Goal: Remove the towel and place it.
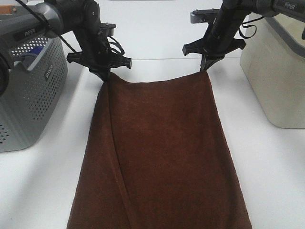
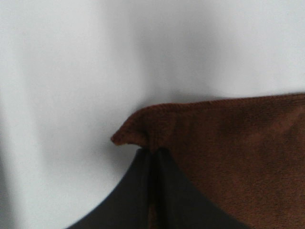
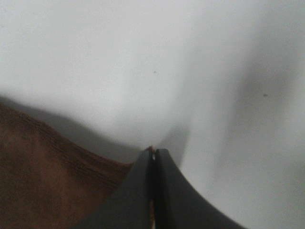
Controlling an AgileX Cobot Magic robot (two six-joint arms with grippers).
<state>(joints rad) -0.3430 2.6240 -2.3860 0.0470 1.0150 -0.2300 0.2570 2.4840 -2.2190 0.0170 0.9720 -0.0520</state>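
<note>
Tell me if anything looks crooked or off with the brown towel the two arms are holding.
Slightly. The towel is pinched at both far corners, but a long fold runs down its left side from the left gripper. In the left wrist view that corner pokes past the fingertips, while the right gripper holds only the very tip.

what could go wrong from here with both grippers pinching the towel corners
The right gripper seems to hold only the very edge of the towel, so that corner might slip out. The left gripper has more cloth, with a corner bunched above its tips. The towel's near end runs out of view, so it may drag. The grey basket and beige bin flank the arms closely.
</note>
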